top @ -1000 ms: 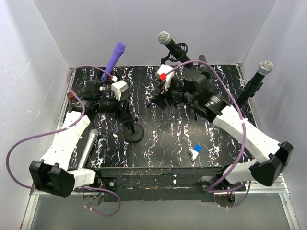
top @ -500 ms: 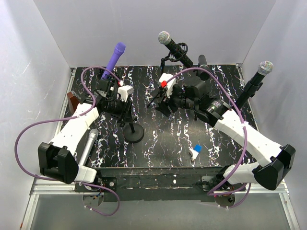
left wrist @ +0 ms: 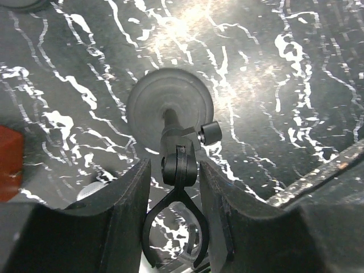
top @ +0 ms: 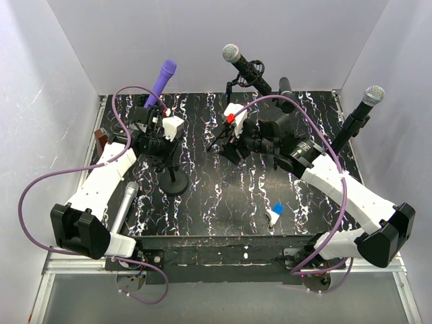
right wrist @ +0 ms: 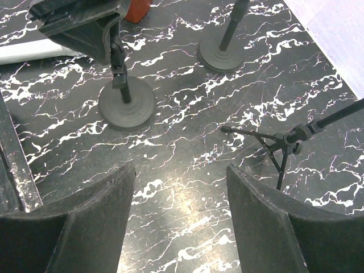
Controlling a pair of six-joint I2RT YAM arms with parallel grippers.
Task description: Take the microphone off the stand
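Observation:
A silver microphone (top: 122, 205) lies flat on the table at the left, beside my left arm. The short stand with a round base (top: 174, 183) has an empty black clip (left wrist: 176, 227) at its top. My left gripper (top: 165, 144) is shut on that clip; in the left wrist view (left wrist: 173, 166) the fingers (left wrist: 128, 205) press on both sides of the clip, above the base (left wrist: 169, 107). My right gripper (top: 224, 145) is open and empty over the middle of the table. In its wrist view (right wrist: 179, 170) it looks at the stand (right wrist: 126, 107) from a distance.
A purple microphone (top: 160, 84) on a round-base stand (right wrist: 222, 54) stands at the back left. A black microphone (top: 243, 63) on a tripod (right wrist: 281, 145) stands at the back centre, another (top: 360, 111) at the right. A red-brown block (top: 101, 140) and a small blue-white item (top: 275, 212) lie on the table.
My left gripper has moved left and back with the stand's clip in it, and the round base has slid left. My right gripper shifted slightly and stayed open.

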